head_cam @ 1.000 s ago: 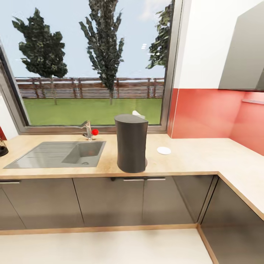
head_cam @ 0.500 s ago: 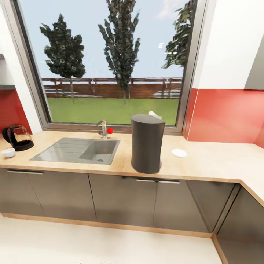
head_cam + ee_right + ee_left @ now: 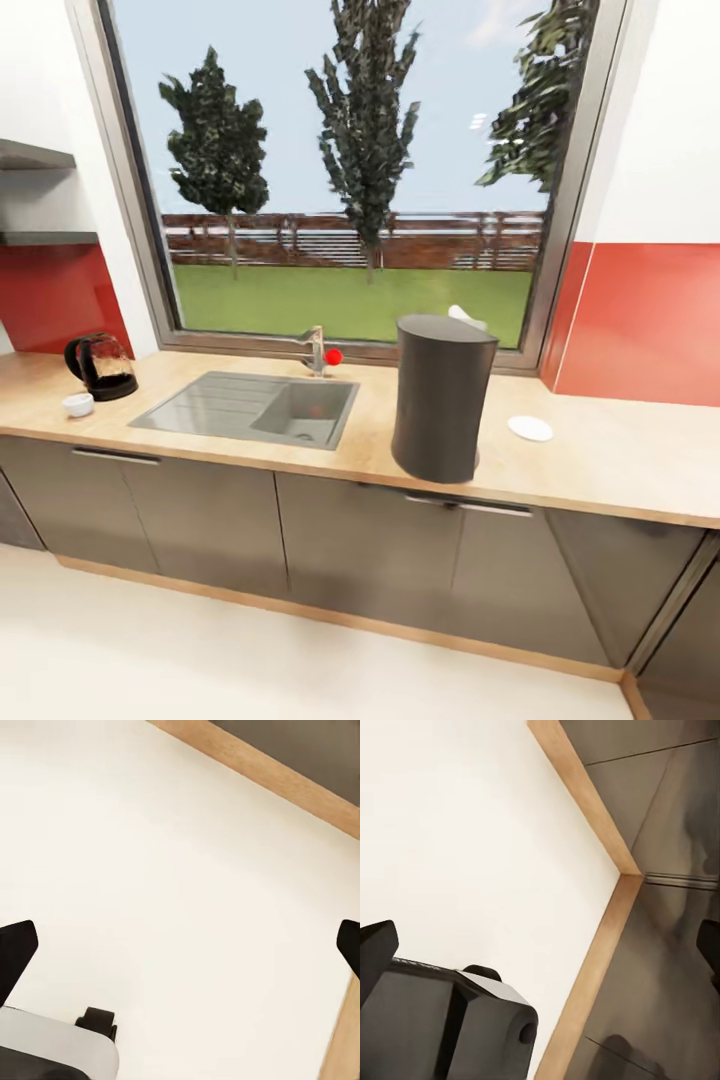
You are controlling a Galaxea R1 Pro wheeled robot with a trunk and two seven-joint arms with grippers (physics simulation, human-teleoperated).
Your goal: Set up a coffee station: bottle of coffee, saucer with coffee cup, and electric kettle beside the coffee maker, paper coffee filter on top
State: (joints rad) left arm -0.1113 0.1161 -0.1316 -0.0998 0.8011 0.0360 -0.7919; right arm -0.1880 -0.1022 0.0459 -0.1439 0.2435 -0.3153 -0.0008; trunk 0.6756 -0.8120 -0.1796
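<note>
Facing the countertop (image 3: 600, 470), you have its pale wood-look surface running under the window, glossy dark cabinets (image 3: 370, 550) below. The coffee maker (image 3: 440, 398) — a tall, smooth charcoal cylinder with a curved back — stands at the front edge, just beside the steel sink (image 3: 255, 407). A white tip, possibly the paper coffee filter (image 3: 466, 318), peeks over its top. The saucer (image 3: 530, 428), flat, round and white, lies near it toward the back edge. Toward the counter's left end sit the electric kettle (image 3: 100, 367), dark and glassy with a loop handle, and the small white coffee cup (image 3: 77, 404) just in front of it. Your left gripper (image 3: 544, 952) and right gripper (image 3: 180, 941) both hang over the pale floor (image 3: 172, 870) — fingertips spread wide, holding nothing.
</note>
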